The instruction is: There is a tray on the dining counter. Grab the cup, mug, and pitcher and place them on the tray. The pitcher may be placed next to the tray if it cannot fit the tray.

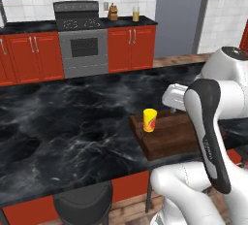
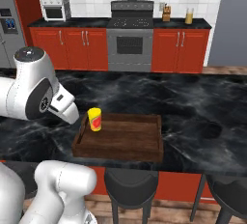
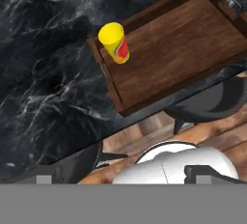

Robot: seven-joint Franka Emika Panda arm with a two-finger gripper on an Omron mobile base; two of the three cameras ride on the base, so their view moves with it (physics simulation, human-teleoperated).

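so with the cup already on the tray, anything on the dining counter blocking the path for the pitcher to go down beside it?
Nothing visible does. The cup stands upright at one end of the tray, and the remaining tray floor is bare wood. The dining counter around it shows no objects. The pitcher stands on the far worktop beside the stove.

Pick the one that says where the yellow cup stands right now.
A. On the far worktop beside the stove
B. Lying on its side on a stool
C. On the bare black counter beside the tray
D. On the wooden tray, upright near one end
D: the cup stands upright inside the rim of the tray, close to one short end, as the hand view also shows.
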